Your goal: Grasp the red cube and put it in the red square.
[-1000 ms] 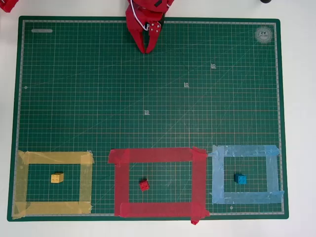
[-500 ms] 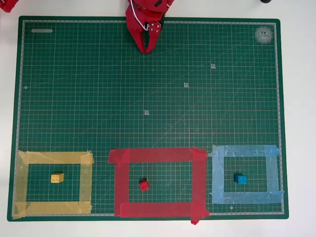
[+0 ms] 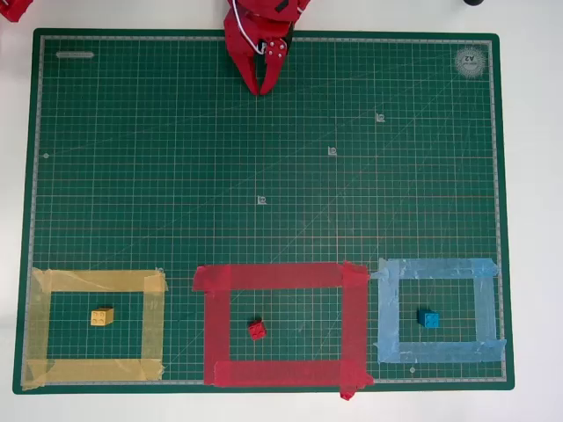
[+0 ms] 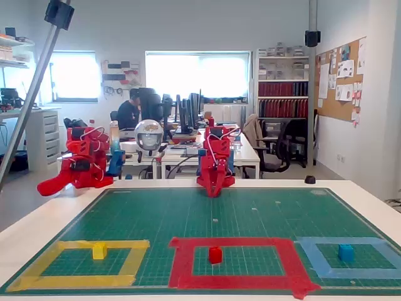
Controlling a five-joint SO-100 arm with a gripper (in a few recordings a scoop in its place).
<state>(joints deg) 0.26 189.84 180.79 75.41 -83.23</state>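
Nothing has moved since the earlier frames: your red two-finger gripper (image 3: 261, 86) sits at the top centre of the overhead view, fingers pressed together and empty, tips pointing down at the green cutting mat (image 3: 176, 176). Your small bright red studded plastic cube (image 3: 257, 330) already lies inside the large red tape square (image 3: 281, 276), a little left of its middle in the lower centre of the frame, touching no strip. By the look of it, the placing is done and nothing is left but to stay parked. Lower left, a small yellow block (image 3: 102, 316) sits in a yellow tape outline (image 3: 97, 281); lower right, a small blue block (image 3: 428, 319) in a light blue tape outline (image 3: 435, 268). Open mat lies between arm and squares, with nothing in the way.
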